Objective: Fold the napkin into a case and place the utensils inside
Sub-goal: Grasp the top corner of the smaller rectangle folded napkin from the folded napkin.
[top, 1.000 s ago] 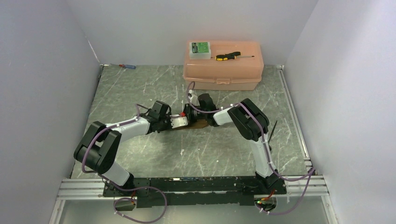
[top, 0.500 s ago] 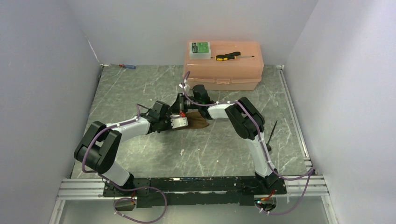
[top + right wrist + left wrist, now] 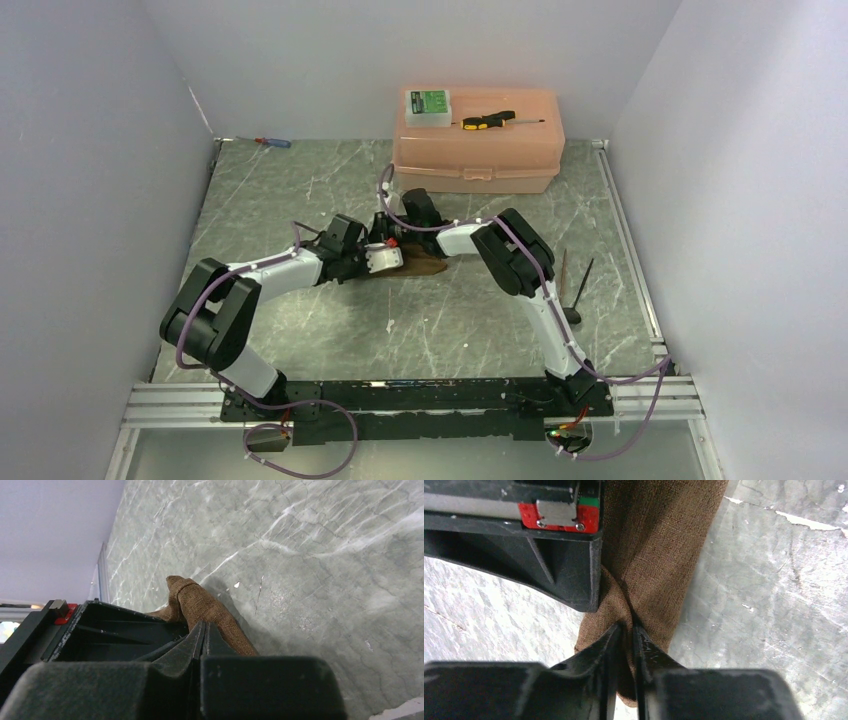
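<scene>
Even diffuse overhead light brightening top view; faint soft shadows falling on marble tabletop (image 3: pixel 300 190). Wrist views dimmer, black foreground blurring; glare streaking stone; napkin (image 3: pixel 659 555) weave showing sharp.

We take the box (image 3: pixel 477 140) at the back of the table (image 3: pixel 300 200) as our mark: on its lid lie a small container (image 3: pixel 428 105), leftward, and a screwdriver (image 3: pixel 487 121) just beside it. Before the box lies the napkin (image 3: pixel 425 263), the left gripper (image 3: pixel 626 630) and right gripper (image 3: pixel 202 630) at its left end — the utensils (image 3: pixel 573 313) lie before the box to its right, a second screwdriver (image 3: pixel 272 143) well to its left.
</scene>
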Controlling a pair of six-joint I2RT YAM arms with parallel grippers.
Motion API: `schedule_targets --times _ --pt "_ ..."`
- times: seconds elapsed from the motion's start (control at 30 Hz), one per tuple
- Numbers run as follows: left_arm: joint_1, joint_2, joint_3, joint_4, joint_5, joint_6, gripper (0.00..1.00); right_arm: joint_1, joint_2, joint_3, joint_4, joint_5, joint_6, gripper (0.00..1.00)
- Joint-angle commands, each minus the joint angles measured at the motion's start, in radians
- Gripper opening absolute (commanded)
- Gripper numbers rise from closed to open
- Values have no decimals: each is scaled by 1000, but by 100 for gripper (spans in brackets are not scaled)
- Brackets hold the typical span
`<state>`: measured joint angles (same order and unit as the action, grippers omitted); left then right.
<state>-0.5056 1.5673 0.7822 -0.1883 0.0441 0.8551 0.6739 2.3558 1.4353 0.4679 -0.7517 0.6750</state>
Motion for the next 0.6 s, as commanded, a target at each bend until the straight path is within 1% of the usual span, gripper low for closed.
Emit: schedule_targets --times 0.0,0.03,0.07,0.1,0.13,0.17,0.2,0.23,0.27,0.37,0.43,0.5,0.57 --pt "-11 33 -3 -167 43 -51 30 7 6 -6 -156 77 -112 0" --pt "-11 28 24 -204 46 -61 40 9 13 -6 -164 83 -122 0" --pt "-11 22 52 -238 49 -72 45 11 21 -8 -171 88 -131 0" --pt "-10 14 86 -296 62 -77 46 14 26 -11 -174 92 -138 0" --pt "-5 3 126 -334 84 -78 60 16 32 -18 -174 97 -144 0" --pt "-1 -13 152 -368 102 -76 67 18 36 -26 -170 99 -148 0" --pt "3 -26 176 -400 119 -75 68 19 39 -35 -165 102 -149 0" --pt "5 -41 196 -429 135 -70 89 19 41 -43 -159 106 -151 0" --pt "6 -55 215 -456 145 -65 95 20 41 -52 -154 110 -153 0" --pt "24 -115 274 -536 179 -37 95 20 36 -79 -130 115 -156 0" --pt "73 -134 325 -595 213 1 95 22 27 -96 -116 120 -162 0" --pt "137 -95 418 -680 221 20 95 23 22 -98 -132 126 -180 0" --pt "207 -7 555 -788 203 6 95 23 19 -100 -134 130 -192 0"
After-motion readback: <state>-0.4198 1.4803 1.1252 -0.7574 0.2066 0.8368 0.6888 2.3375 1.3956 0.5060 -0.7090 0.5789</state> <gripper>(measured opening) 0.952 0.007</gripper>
